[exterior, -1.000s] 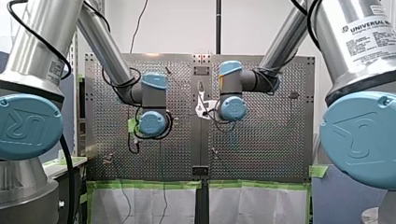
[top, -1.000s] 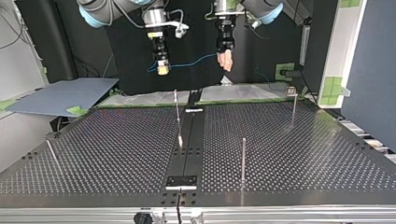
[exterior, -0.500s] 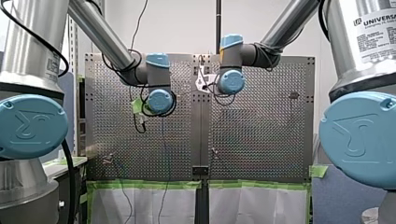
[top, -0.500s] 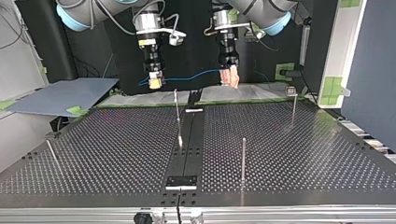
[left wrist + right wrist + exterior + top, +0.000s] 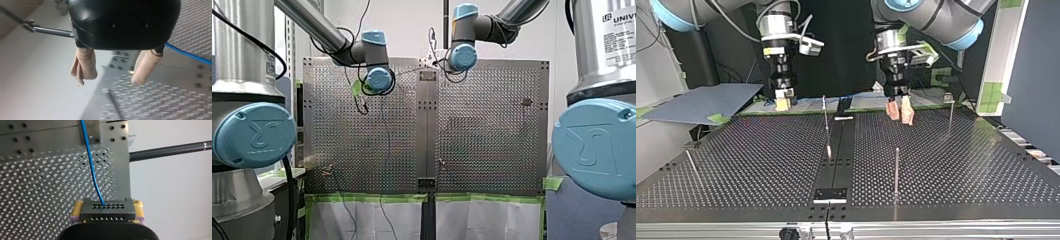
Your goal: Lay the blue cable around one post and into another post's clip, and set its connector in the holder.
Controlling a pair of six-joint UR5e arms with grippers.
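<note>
In the right wrist view my right gripper (image 5: 108,216) is shut on a dark grey connector block (image 5: 108,210), its yellow pads pressed on both ends. The blue cable (image 5: 92,165) runs out of the block over the perforated table. The top view has this gripper (image 5: 782,102) at the left, just above the table's far edge. My left gripper (image 5: 901,111), right of centre there, hangs open with beige pads and holds nothing. Its wrist view shows the spread fingers (image 5: 83,67) with the cable (image 5: 187,53) passing beside them. A thin post (image 5: 826,122) stands between the two grippers.
More posts rise from the table (image 5: 946,165): one near the middle (image 5: 896,170), one at the far right with a small head (image 5: 949,112), and a leaning one at the left (image 5: 691,161). A black bracket (image 5: 831,194) sits at the near edge. A grey sheet (image 5: 701,102) lies beyond the table's left.
Both grippers have come down toward the table's far edge in the top view. My right one moved left with the connector, my left one moved right.
</note>
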